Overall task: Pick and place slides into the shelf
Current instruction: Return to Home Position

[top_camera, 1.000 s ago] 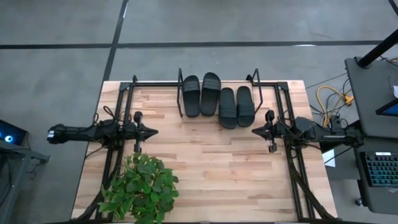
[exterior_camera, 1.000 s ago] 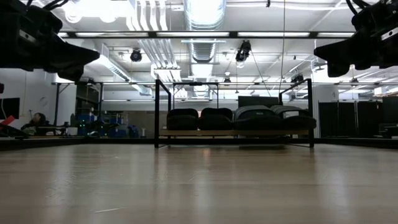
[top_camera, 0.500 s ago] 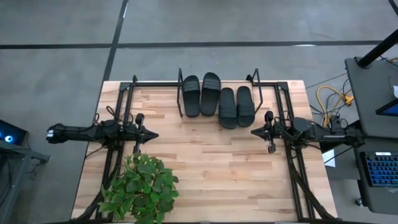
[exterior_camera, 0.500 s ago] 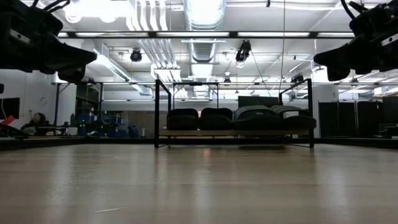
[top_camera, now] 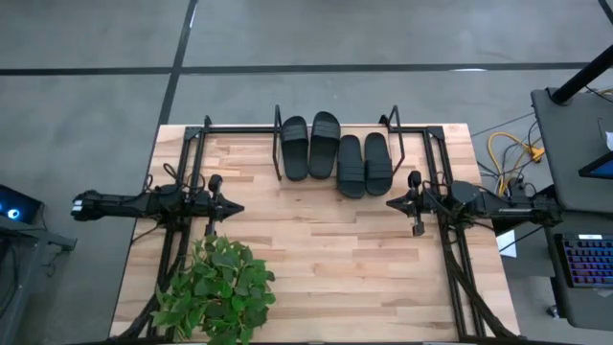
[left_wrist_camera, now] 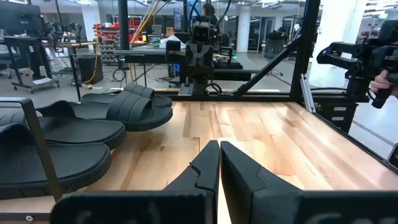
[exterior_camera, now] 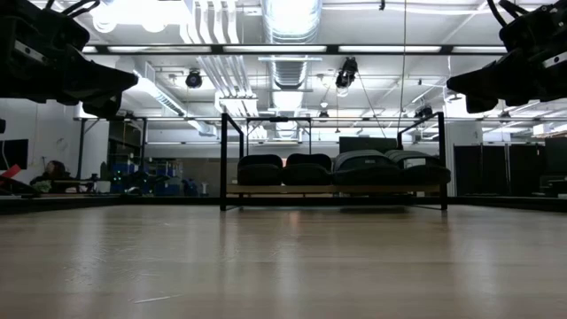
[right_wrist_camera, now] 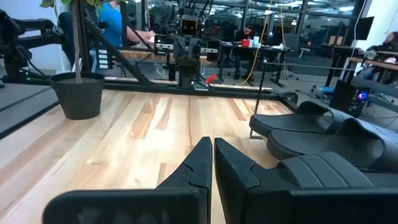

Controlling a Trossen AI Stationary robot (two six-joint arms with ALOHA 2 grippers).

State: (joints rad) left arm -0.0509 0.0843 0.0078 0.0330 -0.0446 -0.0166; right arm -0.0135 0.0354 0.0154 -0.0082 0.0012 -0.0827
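High view: 4 slides [top_camera: 324, 144] on shelf [top_camera: 278, 144]

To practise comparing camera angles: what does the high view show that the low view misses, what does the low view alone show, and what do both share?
Only the high view shows the plant near the left gripper, the keyboard off to the right, and that the left two slides sit further back than the right two. Only the low view shows the ceiling ducts and the room behind. Both show four slides on the shelf, with the left gripper and right gripper apart from them at either side.
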